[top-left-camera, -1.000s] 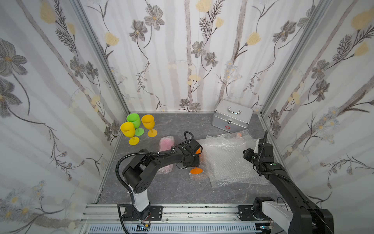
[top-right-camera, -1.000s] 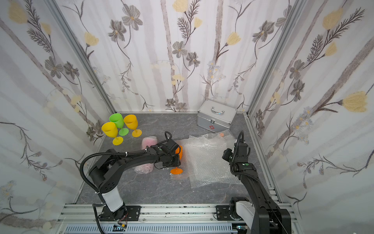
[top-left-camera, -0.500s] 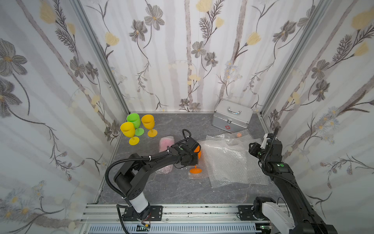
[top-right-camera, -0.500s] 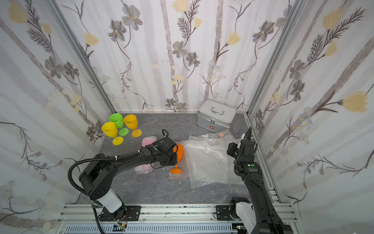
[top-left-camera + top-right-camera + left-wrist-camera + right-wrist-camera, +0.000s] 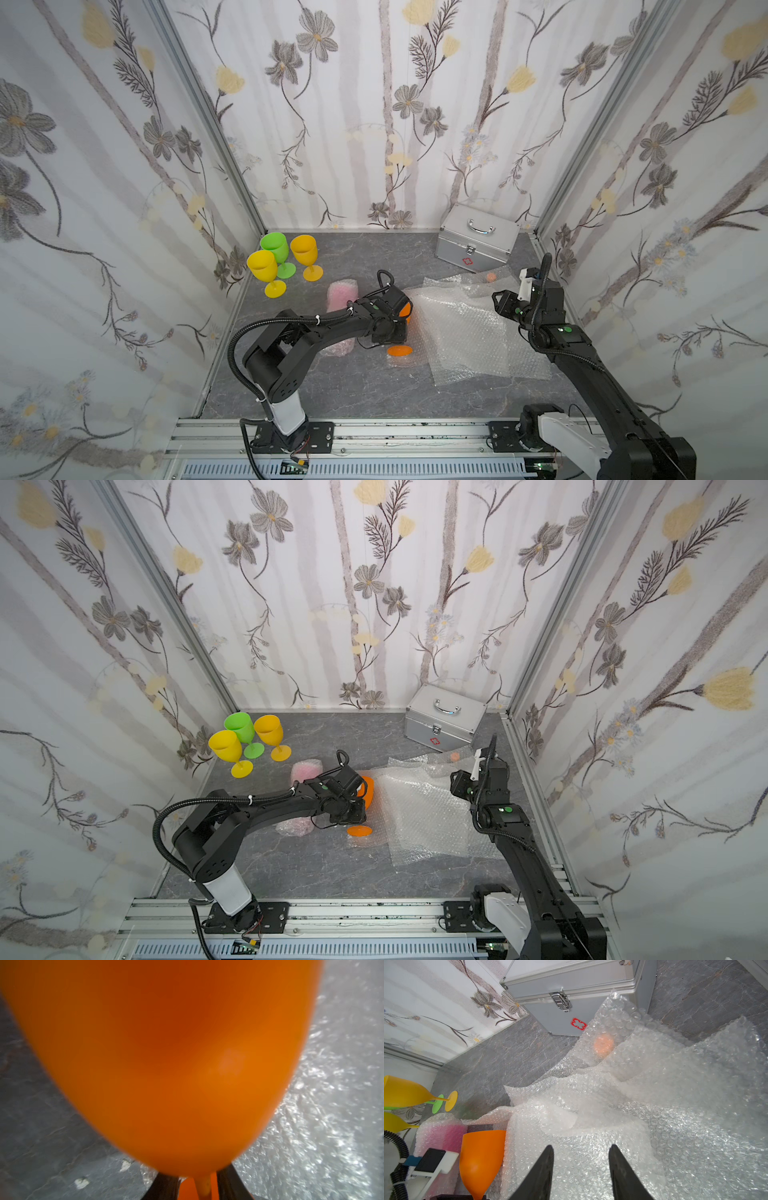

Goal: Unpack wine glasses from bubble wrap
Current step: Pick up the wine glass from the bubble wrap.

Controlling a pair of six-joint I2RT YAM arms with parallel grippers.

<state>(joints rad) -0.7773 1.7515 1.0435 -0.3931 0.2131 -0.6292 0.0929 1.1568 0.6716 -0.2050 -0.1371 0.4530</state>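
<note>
Currently the left gripper (image 5: 197, 1184) is sitting at the stem of the orange goblet (image 5: 405, 311). That goblet is standing upright near the middle of the grey surface (image 5: 365, 399), its foot at the left edge of the bubble wrap sheets (image 5: 465, 332). In the left wrist view the 2 fingers (image 5: 164, 1187) are flanking the stem with a sliver of orange showing on each side, so the jaws are sitting slightly apart rather than pinching it; the blurred bowl is filling most of that view.

The right gripper (image 5: 581, 1167) is hovering over the sheets toward the right edge of the surface; its 2 black fingers are standing spread with nothing between them.

The sheets are lying spread, crinkled and overlapping, from the middle across to the right edge. A small orange round thing (image 5: 603, 1043) is showing through them just in front of the silver case (image 5: 478, 241), which is sitting in the far right corner.

3 bare goblets are standing upright, close together, in the far left corner: the green goblet (image 5: 274, 247), the yellow goblet (image 5: 262, 266) and the amber-yellow goblet (image 5: 304, 249).

The pink goblet (image 5: 343, 293) is lying inside a bubble wrap roll (image 5: 305, 771) just left of the orange goblet; the left arm (image 5: 324, 322) is crossing over part of it.
</note>
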